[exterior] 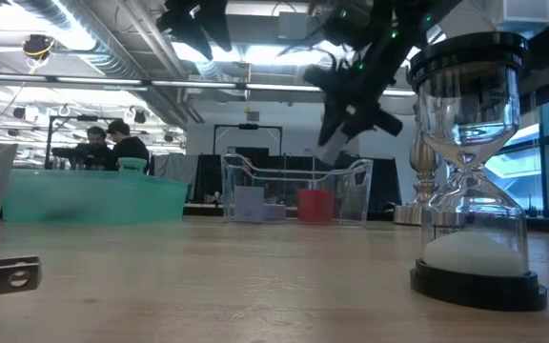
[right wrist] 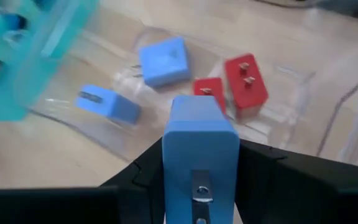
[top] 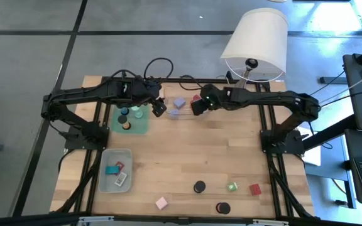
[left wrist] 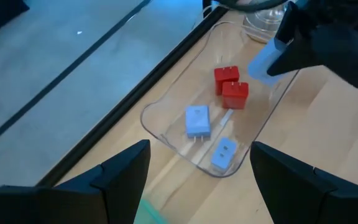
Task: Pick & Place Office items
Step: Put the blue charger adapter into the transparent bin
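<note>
Two end effectors are shown over the clear tray (left wrist: 166, 99) at the desk's far edge: the left end effector (left wrist: 197, 165) spread, empty; the right end effector (right wrist: 201, 186) clamped on a blue block (right wrist: 199, 155), judged light, rigid, best gripped across flat sides.

In the high view, the lamp shade (top: 256, 41) hides the table's (top: 187, 163) far right corner behind the clear tray (top: 180, 107). Labels on pieces inside the grey tray (top: 115, 170) are too small to read. In the low view, the hourglass (exterior: 473, 162) is fully in frame; the teal tray (exterior: 93, 195) is blurred.
</note>
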